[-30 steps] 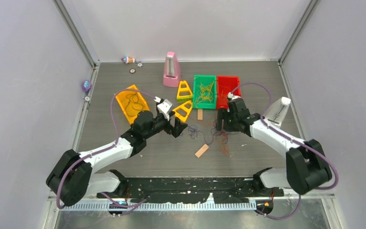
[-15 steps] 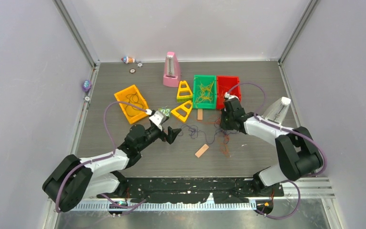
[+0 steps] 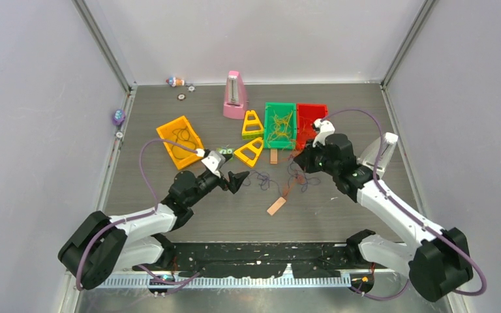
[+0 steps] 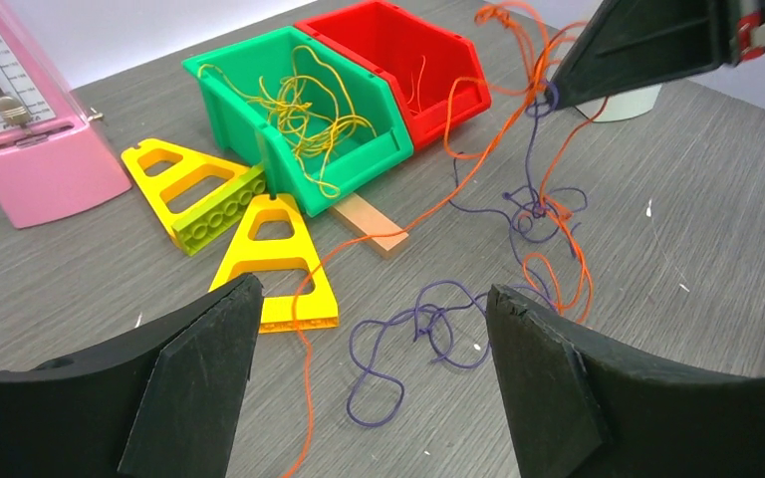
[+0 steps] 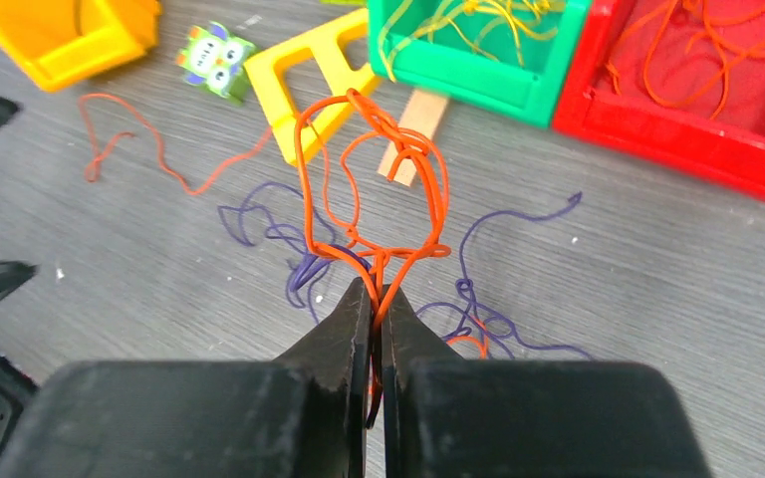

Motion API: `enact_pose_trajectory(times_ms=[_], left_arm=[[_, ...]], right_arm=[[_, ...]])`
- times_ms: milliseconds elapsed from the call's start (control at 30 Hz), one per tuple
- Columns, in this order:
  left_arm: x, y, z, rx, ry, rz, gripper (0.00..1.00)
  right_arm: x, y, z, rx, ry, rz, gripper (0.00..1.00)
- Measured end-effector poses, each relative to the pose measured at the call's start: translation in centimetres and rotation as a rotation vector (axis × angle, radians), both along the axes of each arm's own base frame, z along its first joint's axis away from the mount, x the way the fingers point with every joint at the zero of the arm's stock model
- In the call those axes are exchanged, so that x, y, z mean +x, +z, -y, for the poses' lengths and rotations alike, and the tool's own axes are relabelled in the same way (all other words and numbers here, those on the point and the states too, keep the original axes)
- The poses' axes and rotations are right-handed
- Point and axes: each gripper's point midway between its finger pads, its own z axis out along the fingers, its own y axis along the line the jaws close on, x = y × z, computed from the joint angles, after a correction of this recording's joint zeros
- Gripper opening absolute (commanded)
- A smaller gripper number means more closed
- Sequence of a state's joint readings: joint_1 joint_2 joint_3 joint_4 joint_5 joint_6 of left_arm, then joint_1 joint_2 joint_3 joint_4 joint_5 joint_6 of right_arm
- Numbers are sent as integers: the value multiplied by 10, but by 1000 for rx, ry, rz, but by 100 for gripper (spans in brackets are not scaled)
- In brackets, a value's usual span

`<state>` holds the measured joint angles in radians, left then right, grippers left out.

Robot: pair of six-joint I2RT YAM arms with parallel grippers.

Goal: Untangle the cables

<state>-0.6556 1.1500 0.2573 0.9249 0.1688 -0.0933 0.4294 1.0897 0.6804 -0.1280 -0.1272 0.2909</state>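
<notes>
A tangle of thin orange and dark purple cables (image 3: 292, 186) lies at the table's middle. My right gripper (image 5: 377, 291) is shut on an orange cable (image 5: 359, 164), whose loops stand up off the table in front of the jaws. In the top view the right gripper (image 3: 302, 162) hangs just above the tangle's far side. Purple cables (image 4: 428, 321) lie loose on the wood between and beyond the fingers of my left gripper (image 4: 371, 289), which is open and holds nothing. From above, the left gripper (image 3: 238, 180) sits left of the tangle. One orange strand (image 4: 299, 398) runs toward it.
A green bin (image 3: 267, 127) holds yellow cords, a red bin (image 3: 313, 106) orange ones. An orange bin (image 3: 169, 125) stands at the left. Also about: a pink metronome (image 3: 235, 95), two yellow triangles (image 3: 251, 151), an owl toy (image 3: 226, 152), wooden blocks (image 3: 276, 206), and a white object (image 3: 381, 151).
The right gripper has shut on the orange cable and lifted it, pulling loops up from the tangle. The left arm moved only a little, its gripper still open.
</notes>
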Motion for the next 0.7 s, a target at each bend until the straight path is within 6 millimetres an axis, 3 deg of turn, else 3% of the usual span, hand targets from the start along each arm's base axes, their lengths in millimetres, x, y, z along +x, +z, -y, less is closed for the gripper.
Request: enact_pose_trajectory(times_ms=[133,467,700], left_arm=[[-1,1,2,19,-17,16,67],[9,46,33,48,-140,137,61],[17,41,68,94,-284,150,61]], right_arm=[[-8,28,-3,38,43,74,6],[-20,83,-14,99,136,154,6],[-24,105,-21,126,185,180,6]])
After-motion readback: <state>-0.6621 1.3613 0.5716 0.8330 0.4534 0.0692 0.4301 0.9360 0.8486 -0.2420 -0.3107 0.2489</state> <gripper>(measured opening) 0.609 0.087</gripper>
